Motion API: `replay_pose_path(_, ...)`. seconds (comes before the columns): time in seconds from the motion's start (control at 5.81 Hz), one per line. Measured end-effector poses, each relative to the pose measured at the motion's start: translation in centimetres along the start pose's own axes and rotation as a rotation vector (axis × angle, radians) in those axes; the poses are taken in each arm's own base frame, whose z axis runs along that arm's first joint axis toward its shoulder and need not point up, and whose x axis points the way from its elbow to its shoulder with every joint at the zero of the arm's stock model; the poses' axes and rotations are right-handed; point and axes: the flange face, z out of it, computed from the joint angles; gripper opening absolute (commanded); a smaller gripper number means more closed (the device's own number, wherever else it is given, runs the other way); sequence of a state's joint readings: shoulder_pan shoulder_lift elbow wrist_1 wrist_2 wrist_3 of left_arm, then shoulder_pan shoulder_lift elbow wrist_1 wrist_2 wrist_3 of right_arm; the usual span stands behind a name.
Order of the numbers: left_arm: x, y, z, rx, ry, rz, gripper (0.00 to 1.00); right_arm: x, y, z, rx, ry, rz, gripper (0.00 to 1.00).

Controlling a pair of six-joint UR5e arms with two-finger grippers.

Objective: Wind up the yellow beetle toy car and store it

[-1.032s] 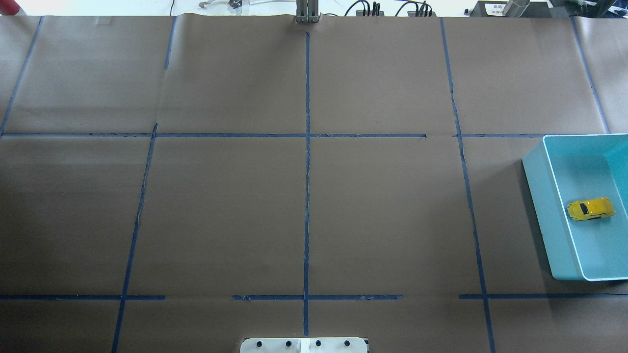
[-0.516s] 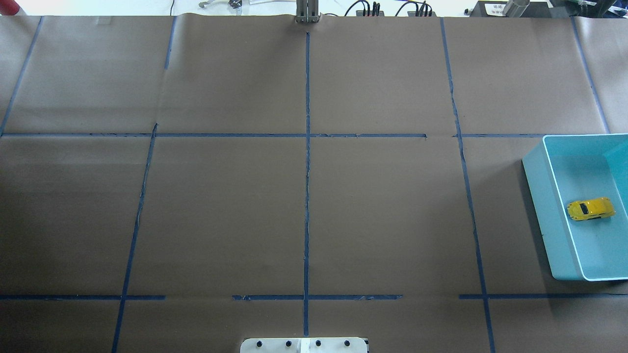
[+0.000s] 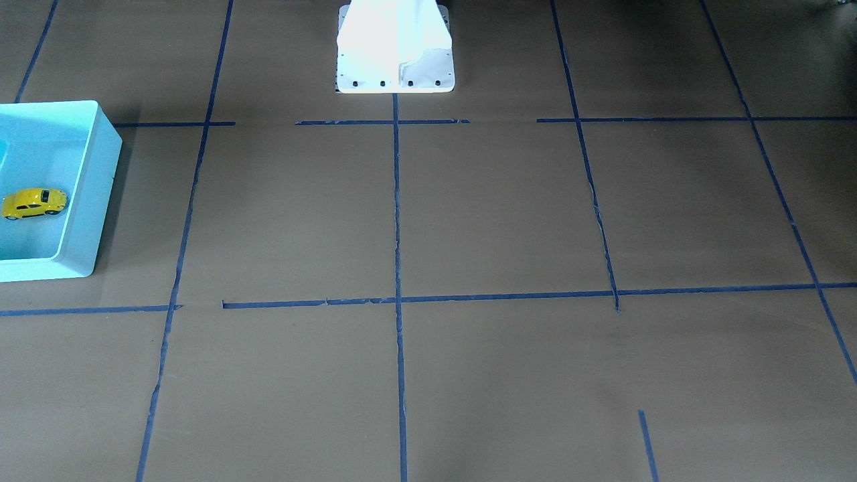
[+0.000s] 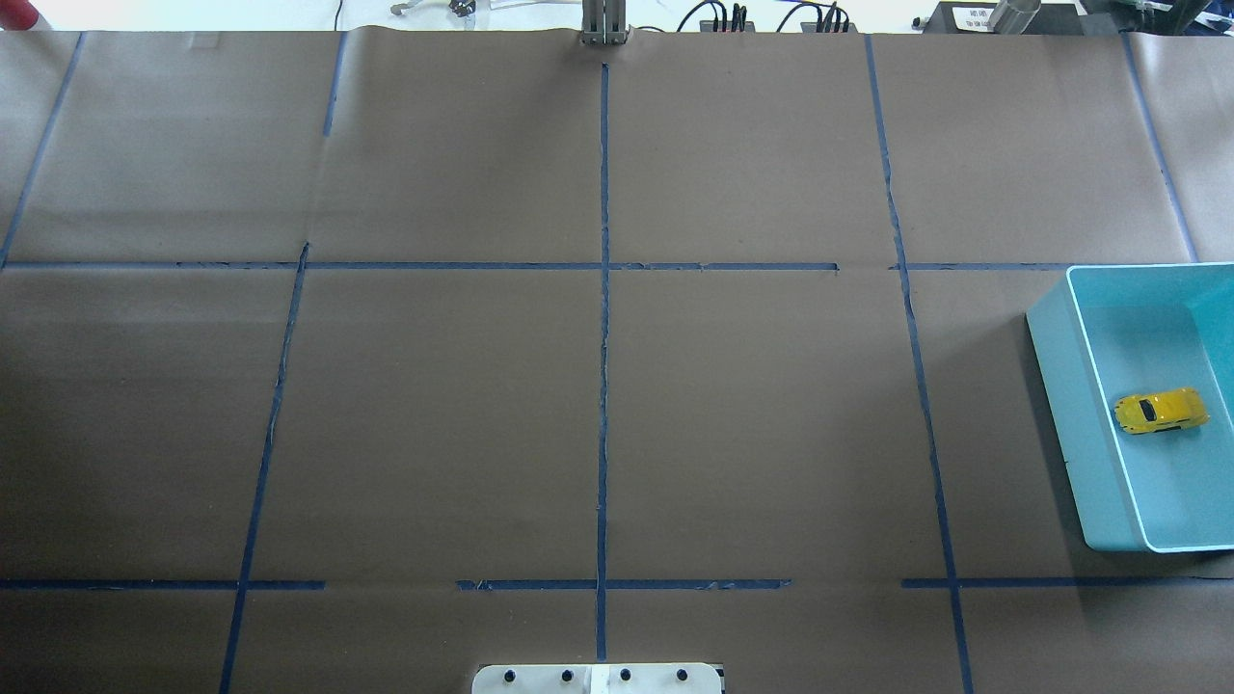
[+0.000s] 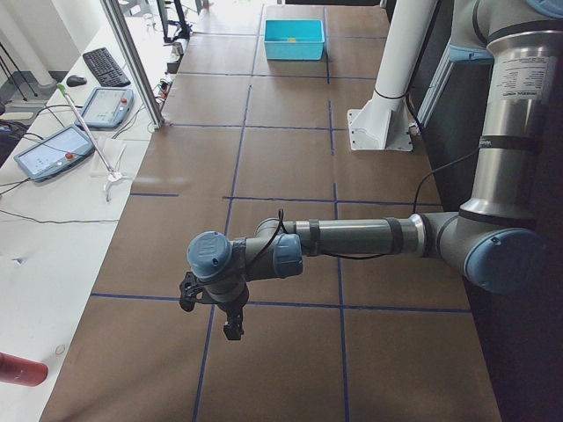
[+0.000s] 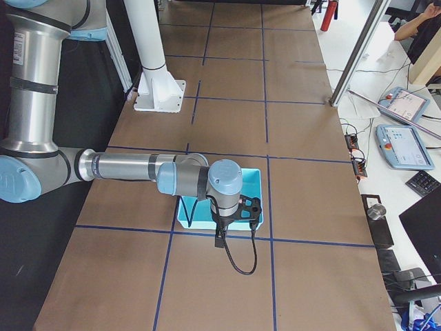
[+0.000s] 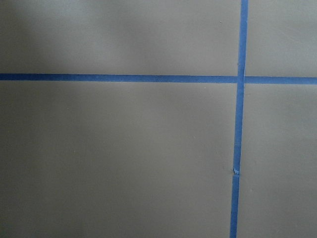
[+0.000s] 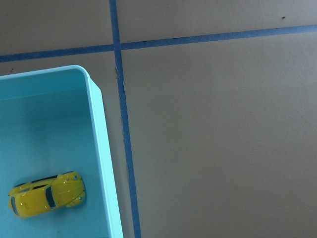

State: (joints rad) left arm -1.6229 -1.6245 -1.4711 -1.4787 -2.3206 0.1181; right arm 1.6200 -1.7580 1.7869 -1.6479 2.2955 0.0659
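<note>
Car (image 4: 1161, 411) lay in the bin (image 4: 1056, 405) at frame right, stored, I judged; both right claw (image 6: 220, 238) and left claw (image 5: 230, 327) were open.

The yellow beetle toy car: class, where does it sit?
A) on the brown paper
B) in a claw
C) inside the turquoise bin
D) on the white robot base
C: the yellow beetle toy car rests on the floor of the turquoise bin.

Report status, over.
Left gripper, right gripper both aloft, jaws open. Yellow beetle toy car inside turquoise bin, ungripped. No obstruction seen.
</note>
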Motion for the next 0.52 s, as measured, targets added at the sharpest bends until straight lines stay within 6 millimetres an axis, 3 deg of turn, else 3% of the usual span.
replay_pose_path(0.52,0.00,0.00,0.00,0.000,0.000,0.000,1.00,-0.17,-0.03,-0.16,0.004,-0.002,0.010,1.00)
